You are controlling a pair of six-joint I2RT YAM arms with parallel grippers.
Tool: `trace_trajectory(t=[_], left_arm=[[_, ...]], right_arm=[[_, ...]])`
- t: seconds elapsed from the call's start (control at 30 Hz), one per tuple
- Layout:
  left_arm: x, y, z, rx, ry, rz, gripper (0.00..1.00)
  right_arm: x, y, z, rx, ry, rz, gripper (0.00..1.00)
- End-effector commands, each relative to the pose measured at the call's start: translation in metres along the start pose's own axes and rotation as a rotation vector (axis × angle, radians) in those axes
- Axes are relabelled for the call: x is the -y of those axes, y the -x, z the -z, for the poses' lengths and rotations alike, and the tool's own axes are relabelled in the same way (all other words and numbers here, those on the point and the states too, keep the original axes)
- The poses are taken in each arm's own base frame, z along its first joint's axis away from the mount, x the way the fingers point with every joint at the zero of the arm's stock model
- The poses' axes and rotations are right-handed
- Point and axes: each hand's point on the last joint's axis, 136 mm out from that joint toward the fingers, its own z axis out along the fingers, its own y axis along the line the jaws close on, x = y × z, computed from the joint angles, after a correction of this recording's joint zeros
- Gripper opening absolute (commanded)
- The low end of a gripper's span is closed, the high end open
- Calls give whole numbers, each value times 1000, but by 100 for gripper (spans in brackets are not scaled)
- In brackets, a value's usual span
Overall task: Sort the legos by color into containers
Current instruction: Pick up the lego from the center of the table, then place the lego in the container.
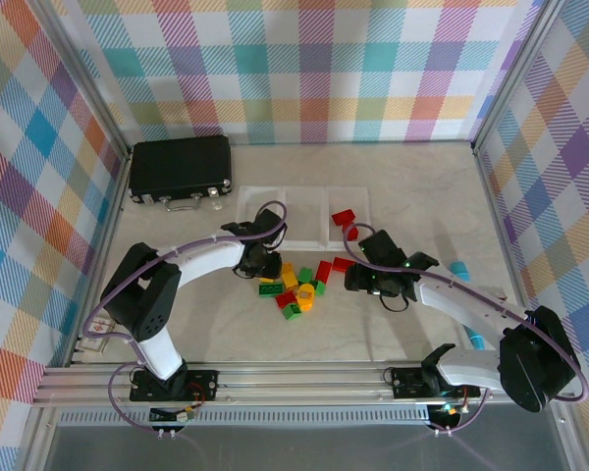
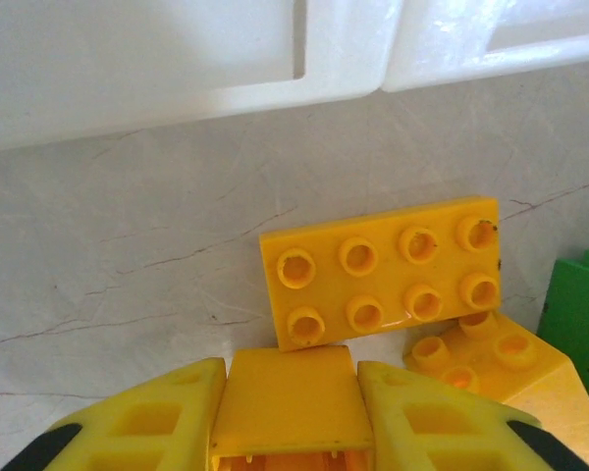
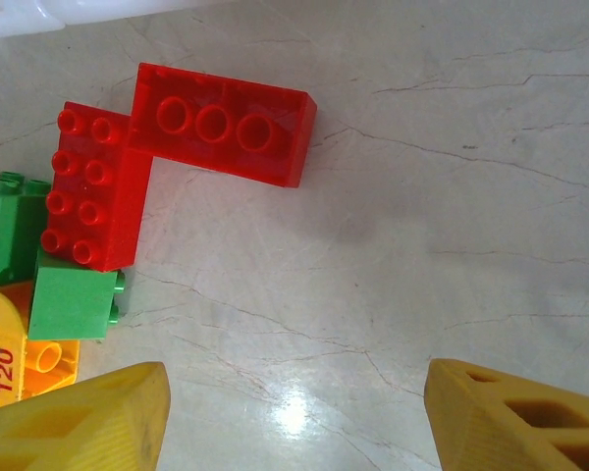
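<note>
From above, the bricks (image 1: 299,289) lie in a loose heap on the table (image 1: 422,196), between the two arms and just in front of the row of trays (image 1: 275,211). Two red bricks (image 1: 344,217) already sit in the right-hand tray. The left gripper (image 1: 260,260) hangs at the heap's left edge and the right gripper (image 1: 361,277) at its right. A black case (image 1: 182,172) stands back left.

At the left wrist, the fingers (image 2: 137,422) are pinched on a small yellow brick (image 2: 285,402), with a flat yellow plate (image 2: 383,270) lying just beyond it.

At the right wrist, the fingers (image 3: 79,417) are spread wide over bare table and hold nothing. Ahead, a long red block (image 3: 226,123) touches a studded red block (image 3: 88,186) in an L, and a green block (image 3: 74,304) lies beside them.

These pieces look light, rigid and glossy, so I'd expect them to slip if caught by a corner or the studs. The flat opposite side walls, taken across the short width, look the surest hold.
</note>
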Motion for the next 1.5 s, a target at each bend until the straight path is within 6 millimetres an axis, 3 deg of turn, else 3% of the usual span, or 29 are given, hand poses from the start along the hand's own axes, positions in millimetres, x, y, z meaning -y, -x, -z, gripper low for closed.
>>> trace_trajectory(t=[0.0, 0.43, 0.53, 0.77, 0.9, 1.1, 1.47], left_arm=[[-6, -3, 15, 16, 36, 0, 30], [-22, 24, 80, 160, 20, 44, 25], [-31, 40, 93, 192, 24, 64, 24], [-48, 99, 114, 284, 16, 116, 25], [-50, 129, 110, 295, 16, 125, 25], [-46, 159, 85, 289, 30, 114, 25], [-52, 176, 44, 253, 76, 112, 27]], right_arm=[[8, -4, -1, -9, -28, 3, 70], [11, -2, 5, 9, -43, 1, 70], [11, 0, 6, 19, -43, 2, 69], [10, 6, 10, 39, -48, 0, 70], [7, 8, 12, 52, -31, 1, 70], [9, 9, 16, 65, -30, 2, 70], [22, 5, 41, 171, 2, -68, 70]])
